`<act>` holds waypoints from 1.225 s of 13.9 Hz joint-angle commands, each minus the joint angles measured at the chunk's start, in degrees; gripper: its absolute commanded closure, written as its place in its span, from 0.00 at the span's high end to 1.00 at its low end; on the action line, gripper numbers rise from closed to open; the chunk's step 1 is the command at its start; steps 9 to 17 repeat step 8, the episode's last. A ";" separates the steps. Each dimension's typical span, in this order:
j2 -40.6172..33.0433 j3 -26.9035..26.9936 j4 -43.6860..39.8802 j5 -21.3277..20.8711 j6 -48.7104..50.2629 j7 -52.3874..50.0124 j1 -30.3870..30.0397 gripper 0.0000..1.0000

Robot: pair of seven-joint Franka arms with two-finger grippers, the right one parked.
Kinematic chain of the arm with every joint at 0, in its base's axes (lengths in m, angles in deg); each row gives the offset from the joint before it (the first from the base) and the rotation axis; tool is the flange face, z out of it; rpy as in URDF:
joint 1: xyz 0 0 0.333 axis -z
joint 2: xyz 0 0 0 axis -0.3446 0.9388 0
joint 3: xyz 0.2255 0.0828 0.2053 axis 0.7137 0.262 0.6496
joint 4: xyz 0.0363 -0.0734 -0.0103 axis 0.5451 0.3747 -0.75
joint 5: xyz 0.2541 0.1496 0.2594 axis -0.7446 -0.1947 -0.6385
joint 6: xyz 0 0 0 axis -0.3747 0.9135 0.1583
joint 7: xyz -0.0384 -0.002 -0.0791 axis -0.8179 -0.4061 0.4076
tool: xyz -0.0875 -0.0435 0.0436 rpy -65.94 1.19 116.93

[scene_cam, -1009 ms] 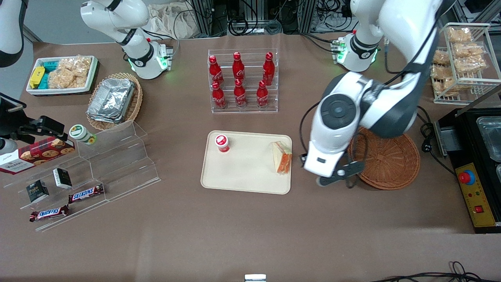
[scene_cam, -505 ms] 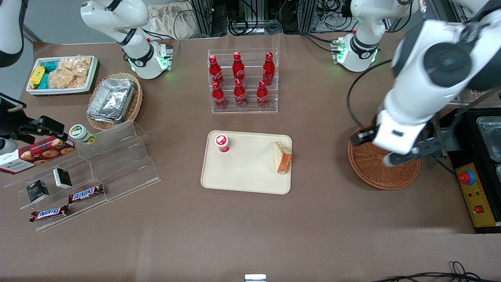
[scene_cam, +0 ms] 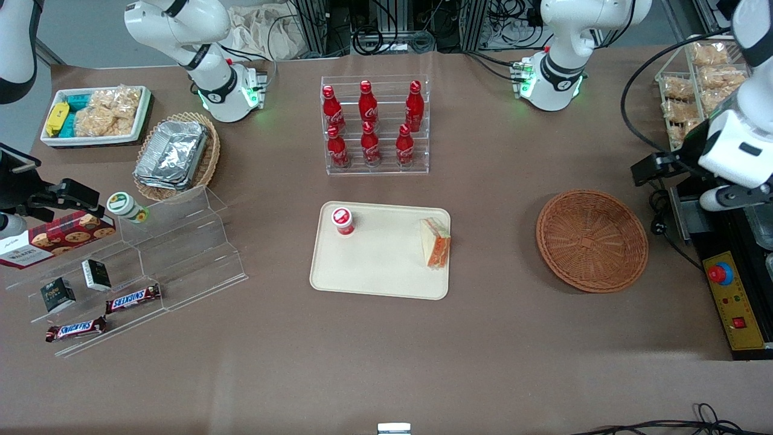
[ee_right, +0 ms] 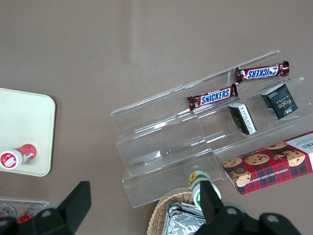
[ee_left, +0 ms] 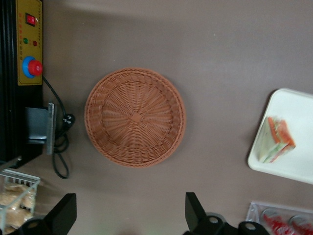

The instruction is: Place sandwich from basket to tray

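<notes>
cream-beige tray [scene_cam: 374, 266] at frame center already holds the sandwich [scene_cam: 436, 242] by its basket-side edge, basket [scene_cam: 592, 240] empty, so the gripper [ee_left: 129, 215], jaws wide and holding nothing, hangs high above the basket, job looks done.

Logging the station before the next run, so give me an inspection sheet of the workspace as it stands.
Surface: brown table, no spills seen.
Job's things: sandwich lies on the tray, at the edge nearest the basket; basket holds nothing.
Clutter: red-capped bottle on the tray; cola rack; foil trays in a tan basket; Snickers bars on an acrylic stand; cookie box.
Gripper: gripper open, raised toward the working arm's end of the table, holding nothing.
Cables: black cable between basket and control box.
Surroundings: snack rack.
</notes>
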 commanded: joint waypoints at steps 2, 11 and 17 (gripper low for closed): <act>-6.78 3.83 6.58 1.74 -0.37 7.18 1.15 1.00; -8.11 5.33 7.13 1.74 -0.38 13.25 1.15 1.00; -8.11 5.33 7.13 1.74 -0.38 13.25 1.15 1.00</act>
